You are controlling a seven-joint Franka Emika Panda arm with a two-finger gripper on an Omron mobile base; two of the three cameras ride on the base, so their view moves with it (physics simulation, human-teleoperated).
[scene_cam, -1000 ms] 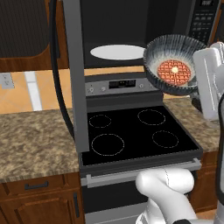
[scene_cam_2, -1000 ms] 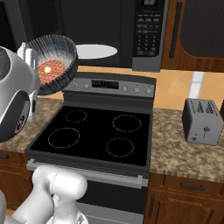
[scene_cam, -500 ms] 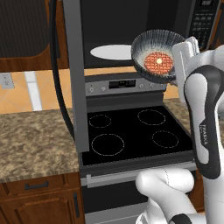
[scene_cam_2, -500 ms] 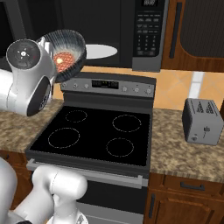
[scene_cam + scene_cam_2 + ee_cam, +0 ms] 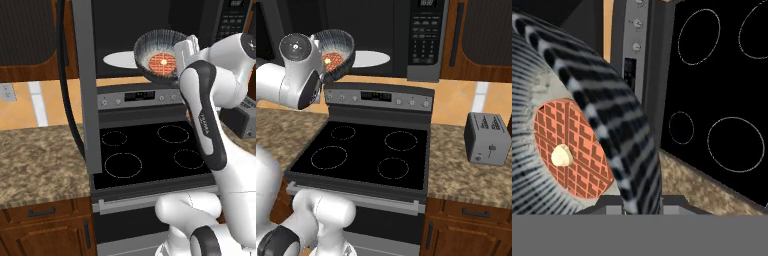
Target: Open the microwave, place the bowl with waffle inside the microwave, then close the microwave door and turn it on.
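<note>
The grey-blue ribbed bowl hangs tilted in the air in front of the open microwave, with the orange-red waffle lying inside it. My gripper is shut on the bowl's right rim. From the right, the bowl and waffle show just beyond my arm's white joint. In the hand view the bowl's rim runs between my gripper's tips, beside the waffle. The microwave door stands swung out to the left, edge-on. The white turntable lies behind the bowl.
A black stove top with four burner rings lies below the bowl. The microwave's button panel is right of the cavity. A grey toaster sits on the granite counter to the right. More counter lies left of the stove.
My arm has carried the bowl with the waffle left and slightly up, from beside the stove's right edge to in front of the microwave opening. The grip has stayed the same.
</note>
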